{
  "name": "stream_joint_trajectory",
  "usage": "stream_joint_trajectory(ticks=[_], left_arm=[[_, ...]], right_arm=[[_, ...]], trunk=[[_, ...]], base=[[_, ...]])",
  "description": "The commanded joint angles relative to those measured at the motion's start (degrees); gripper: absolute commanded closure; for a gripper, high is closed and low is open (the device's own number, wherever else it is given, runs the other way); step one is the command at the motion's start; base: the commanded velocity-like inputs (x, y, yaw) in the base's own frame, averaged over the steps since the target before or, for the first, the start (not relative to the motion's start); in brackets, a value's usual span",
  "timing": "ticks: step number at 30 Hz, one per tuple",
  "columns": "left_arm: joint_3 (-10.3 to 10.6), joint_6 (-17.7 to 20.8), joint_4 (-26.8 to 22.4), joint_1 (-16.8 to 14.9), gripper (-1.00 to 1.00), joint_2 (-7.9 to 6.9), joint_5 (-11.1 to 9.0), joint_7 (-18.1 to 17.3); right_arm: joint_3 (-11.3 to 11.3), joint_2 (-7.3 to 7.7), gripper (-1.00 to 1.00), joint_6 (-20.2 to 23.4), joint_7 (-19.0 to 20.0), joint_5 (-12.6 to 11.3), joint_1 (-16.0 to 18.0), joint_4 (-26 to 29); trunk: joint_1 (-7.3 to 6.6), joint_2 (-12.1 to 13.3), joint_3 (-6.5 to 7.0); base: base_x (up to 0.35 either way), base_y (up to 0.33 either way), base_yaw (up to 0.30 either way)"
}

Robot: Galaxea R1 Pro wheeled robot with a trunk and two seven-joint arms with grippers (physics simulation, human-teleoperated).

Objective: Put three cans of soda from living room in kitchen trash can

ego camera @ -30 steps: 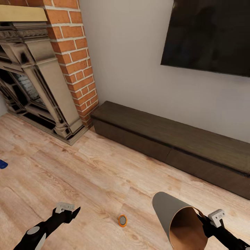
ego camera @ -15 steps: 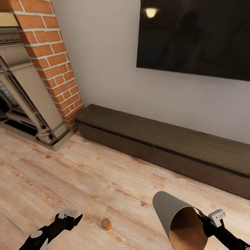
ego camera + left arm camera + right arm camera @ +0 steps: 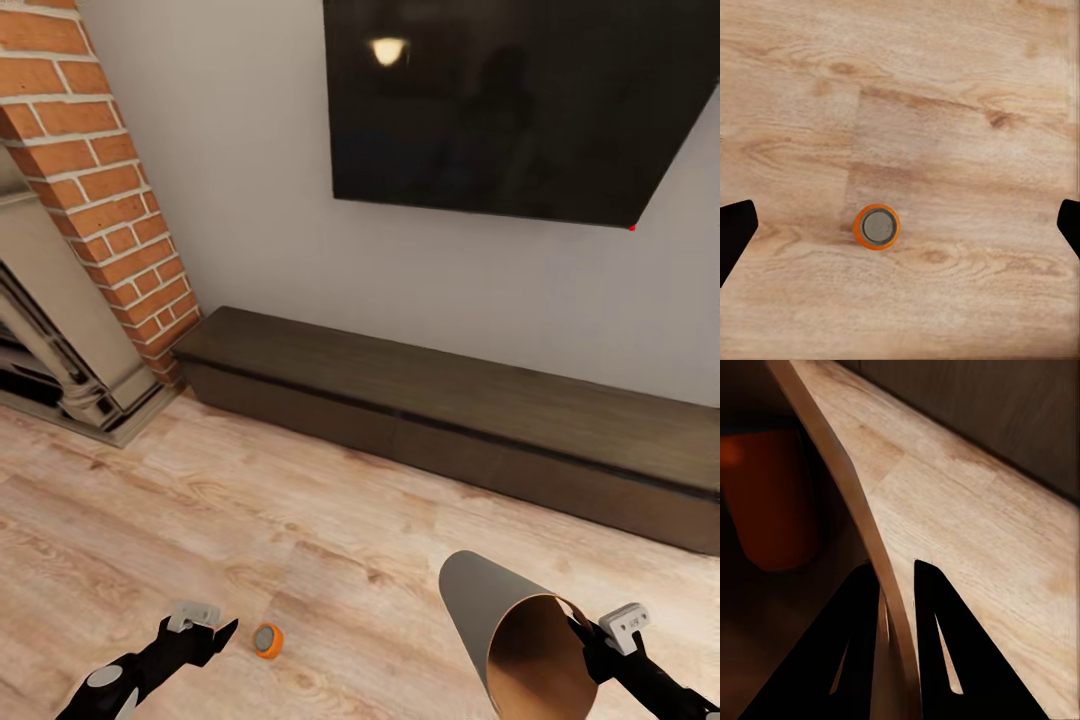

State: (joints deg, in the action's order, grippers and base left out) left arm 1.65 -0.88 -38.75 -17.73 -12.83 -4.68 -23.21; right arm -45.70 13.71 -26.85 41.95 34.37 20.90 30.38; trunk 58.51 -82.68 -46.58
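Clearly a pickup: the left gripper (image 3: 900,225), jaws wide open, hovers above the upright orange can (image 3: 267,640) on the floor; next, keep the base moving with this gripper still raised. Right gripper (image 3: 894,600) clamps the trash can's (image 3: 505,625) rim.

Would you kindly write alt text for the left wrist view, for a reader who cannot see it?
Looking straight down from above, an upright orange soda can with a grey metal top stands on a light wood floor. The two dark fingertips of the left claw sit spread wide at opposite edges, with the can between them and untouched.
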Motion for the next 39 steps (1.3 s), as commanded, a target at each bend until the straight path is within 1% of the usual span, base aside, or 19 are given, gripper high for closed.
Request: stream_joint_trajectory(ticks=[1,10,14,19,29,36,39], left_arm=[[-0.02,0.02,0.02,0.01,-1.0,0.0,-0.01,-0.02],[0.01,0.16,0.21,-0.01,-1.0,0.0,0.01,-0.08],[0.08,0.11,2.73,-0.02,-1.0,0.0,0.07,-0.08],[0.1,0.09,3.89,-0.03,-1.0,0.04,0.1,-0.02],[-0.01,-0.34,4.26,-0.03,-1.0,0.02,-0.06,-0.07],[0.08,-0.03,4.29,-0.03,-1.0,0.02,0.05,-0.05],[0.74,-0.01,4.29,-0.03,-1.0,0.04,0.06,-0.02]], right_arm=[[-0.03,-0.01,1.0,-0.04,0.69,-0.43,0.02,0.05],[-0.05,0.0,1.0,-0.04,0.72,-0.44,0.02,0.03],[-0.04,0.0,1.0,-0.04,0.75,-0.43,0.02,0.03],[-0.01,0.03,1.0,-0.04,0.83,-0.44,0.02,0.03],[-0.05,-0.24,1.0,-0.04,0.77,-0.44,0.02,0.03],[0.04,-0.24,1.0,-0.04,0.91,-0.47,0.02,0.03],[0.01,-0.2,1.0,-0.04,1.01,-0.51,0.02,0.03]], trunk=[[0.0,0.0,0.08],[0.0,0.0,0.75],[0.0,0.0,1.04],[0.0,0.0,1.41],[0.0,0.0,1.68],[0.0,0.0,2.03],[0.0,0.0,2.24]], base=[[-0.112,0.146,-0.159],[-0.03,0.272,-0.159],[-0.002,0.314,-0.159],[0.0,0.308,-0.159],[-0.009,0.078,-0.062],[-0.14,0.24,-0.105],[-0.214,0.246,-0.163]])
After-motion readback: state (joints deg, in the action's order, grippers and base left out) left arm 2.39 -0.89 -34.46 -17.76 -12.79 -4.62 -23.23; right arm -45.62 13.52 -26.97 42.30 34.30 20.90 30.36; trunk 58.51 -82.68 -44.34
